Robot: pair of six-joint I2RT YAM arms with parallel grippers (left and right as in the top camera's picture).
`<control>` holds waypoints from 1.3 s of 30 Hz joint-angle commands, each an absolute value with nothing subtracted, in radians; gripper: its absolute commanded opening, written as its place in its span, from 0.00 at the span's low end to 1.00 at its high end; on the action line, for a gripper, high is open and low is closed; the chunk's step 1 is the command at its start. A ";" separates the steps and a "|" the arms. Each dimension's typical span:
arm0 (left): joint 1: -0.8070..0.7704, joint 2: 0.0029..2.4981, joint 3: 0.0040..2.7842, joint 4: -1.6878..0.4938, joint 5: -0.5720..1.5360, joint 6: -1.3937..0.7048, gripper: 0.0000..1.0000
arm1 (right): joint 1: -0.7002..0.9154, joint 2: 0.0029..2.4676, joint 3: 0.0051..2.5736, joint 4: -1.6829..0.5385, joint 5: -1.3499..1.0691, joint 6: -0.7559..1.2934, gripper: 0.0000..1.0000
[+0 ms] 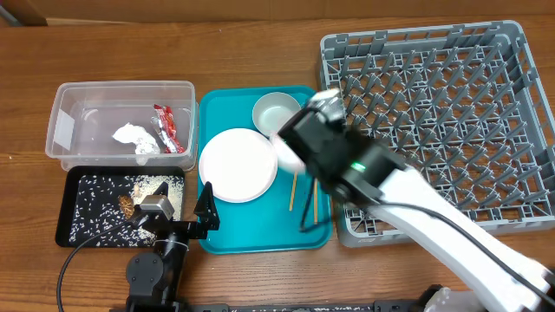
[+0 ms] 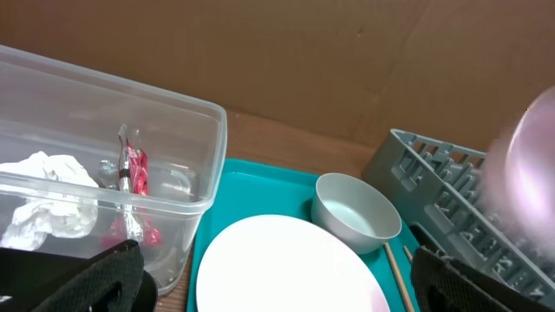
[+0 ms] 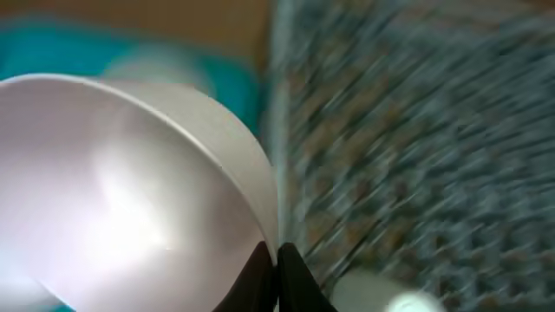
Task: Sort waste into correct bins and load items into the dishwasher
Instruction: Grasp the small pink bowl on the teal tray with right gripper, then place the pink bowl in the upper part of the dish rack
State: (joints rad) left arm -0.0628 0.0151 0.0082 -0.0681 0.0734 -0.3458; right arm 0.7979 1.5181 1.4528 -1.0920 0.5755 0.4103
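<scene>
The right gripper [image 3: 276, 258] pinches the pale cup [image 3: 130, 191] by its rim

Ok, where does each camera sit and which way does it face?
Overhead: above the table, looking down; teal tray, rack, left arm, right arm.
Left wrist: low, facing over clear tub and plate toward rack; own fingers at bottom corners.
Right wrist: blurred, close on cup pinched by its end effector.
Shared: overhead and left wrist both show tub, plate, rack.
</scene>
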 commanded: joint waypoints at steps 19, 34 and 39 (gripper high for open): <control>-0.053 0.006 0.005 -0.072 0.068 -0.363 1.00 | 0.298 1.676 1.477 -0.879 1.153 0.447 0.04; -0.053 0.006 0.005 -0.072 0.068 -0.363 1.00 | 0.273 1.867 1.476 -0.981 1.110 0.447 0.04; -0.053 0.006 0.005 -0.072 0.068 -0.363 1.00 | 0.275 1.878 1.456 -0.995 1.081 0.450 0.04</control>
